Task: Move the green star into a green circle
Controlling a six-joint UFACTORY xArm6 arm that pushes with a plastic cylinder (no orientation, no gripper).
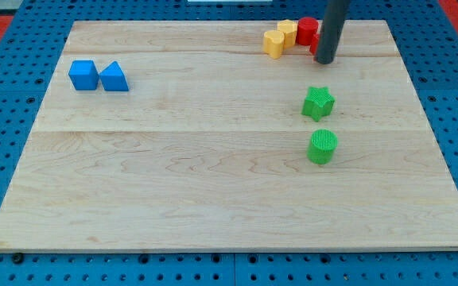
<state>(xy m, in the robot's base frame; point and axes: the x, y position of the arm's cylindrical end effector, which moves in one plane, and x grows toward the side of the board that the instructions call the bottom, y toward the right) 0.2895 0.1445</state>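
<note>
The green star (pixel 318 103) lies on the wooden board at the view's right of centre. The green circle (pixel 322 147), a round ribbed block, lies just below it with a small gap between them. My tip (pixel 325 60) is at the lower end of the dark rod, near the view's top right. It stands above the green star, apart from it, and right next to the red blocks.
Two yellow blocks (pixel 280 38) and a red round block (pixel 307 30) cluster at the view's top, left of the rod; another red block is mostly hidden behind the rod. A blue cube (pixel 83 75) and a blue triangle (pixel 114 78) sit at the view's upper left.
</note>
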